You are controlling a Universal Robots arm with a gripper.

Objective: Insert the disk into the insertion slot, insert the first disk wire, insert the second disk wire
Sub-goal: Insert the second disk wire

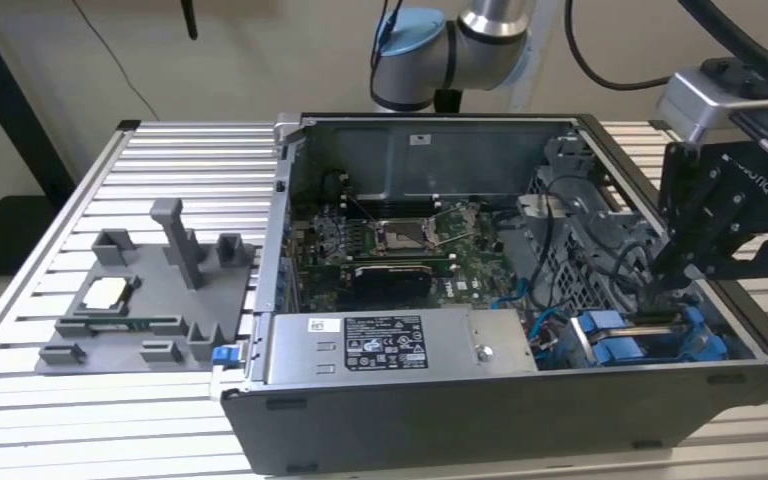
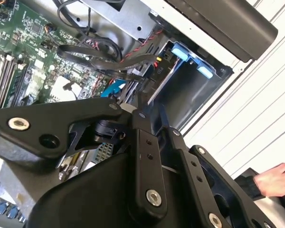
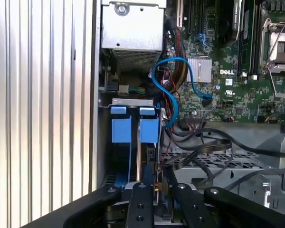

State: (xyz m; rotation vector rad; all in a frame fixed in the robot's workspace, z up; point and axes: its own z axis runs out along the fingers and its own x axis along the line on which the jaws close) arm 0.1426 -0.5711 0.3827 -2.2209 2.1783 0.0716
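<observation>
The jaws are slightly open; the gripper (image 1: 664, 285) hangs over the drive cage at the computer case's (image 1: 518, 420) corner, beside the blue-framed disk (image 3: 148, 130); seating a wire there likely needs square alignment and gentle pressure.

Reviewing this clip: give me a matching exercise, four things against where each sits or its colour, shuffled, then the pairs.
Things:
1. gripper
2. power-supply box
3. grey fixture tray
4. thin data cable

Descriptions:
A. blue, looping over the motherboard edge
B. on the slatted table, the exterior view's left of the case
C. above the blue carriers in the drive cage
D. at the case's near wall, labelled

Pairs: 1-C, 2-D, 3-B, 4-A
</observation>
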